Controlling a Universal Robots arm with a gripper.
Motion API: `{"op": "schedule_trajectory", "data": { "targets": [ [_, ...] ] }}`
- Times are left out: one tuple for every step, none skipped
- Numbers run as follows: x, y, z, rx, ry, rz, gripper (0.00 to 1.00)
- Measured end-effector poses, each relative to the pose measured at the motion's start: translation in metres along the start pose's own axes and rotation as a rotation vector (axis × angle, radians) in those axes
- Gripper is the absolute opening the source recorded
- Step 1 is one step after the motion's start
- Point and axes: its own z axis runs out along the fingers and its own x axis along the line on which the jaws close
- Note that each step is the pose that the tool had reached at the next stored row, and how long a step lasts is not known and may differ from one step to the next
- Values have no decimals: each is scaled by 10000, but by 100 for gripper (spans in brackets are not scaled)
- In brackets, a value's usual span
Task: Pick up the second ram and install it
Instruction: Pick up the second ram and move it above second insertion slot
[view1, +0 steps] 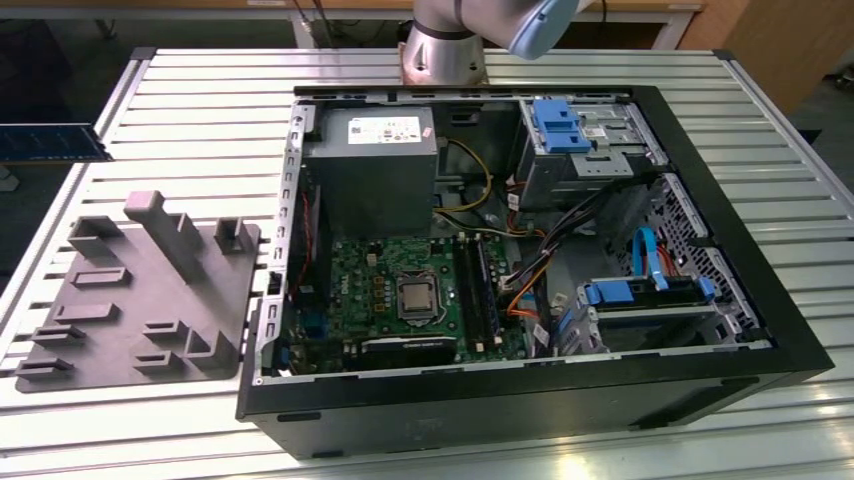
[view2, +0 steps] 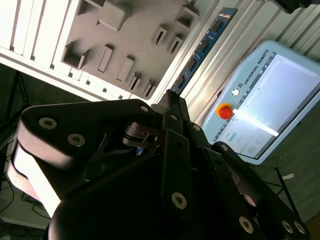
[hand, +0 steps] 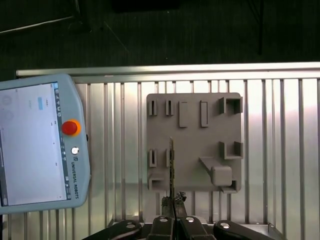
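Ram: the ram (hand: 171, 165) is being gripped at one end and is being seen edge-on in the first wrist view, as a thin line over the tray. In the second wrist view the ram (view2: 202, 46) is being shown as a blue stick with black chips, reaching out from the fingers. In the exterior view the ram (view1: 51, 142) is being held level at the picture's left edge, apart from the tray.
Claw: the claw (hand: 173, 199) is being kept closed on the ram, which is being pinched from both sides.
Tray: the grey tray (view1: 134, 300) is lying flat on the slatted counter (view1: 200, 90).
Pendant: a pendant (hand: 30, 140) is being seen off to one side of the tray.
Case: an open case (view1: 534, 400) is lying on the counter, to the exterior view's right of the tray, with the motherboard (view1: 387, 270) and black slots (view1: 477, 285) being exposed.
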Motion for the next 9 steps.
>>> {"op": "schedule_trajectory", "data": {
  "targets": [
    [0, -10, 0, 0, 0, 0, 12],
    [-1, -21, 0, 0, -1, 0, 12],
    [-1, -31, 0, 0, 0, 0, 12],
    [-1, -42, 0, 0, 0, 0, 12],
    [-1, -51, 0, 1, -1, 0, 12],
    [-2, -59, 1, 1, -1, 0, 12],
    [-2, -67, 0, 1, 0, 0, 12],
    [-2, -75, 0, 0, 0, 0, 12],
    [-2, -82, 0, 0, 0, 0, 12]
  ]
}}
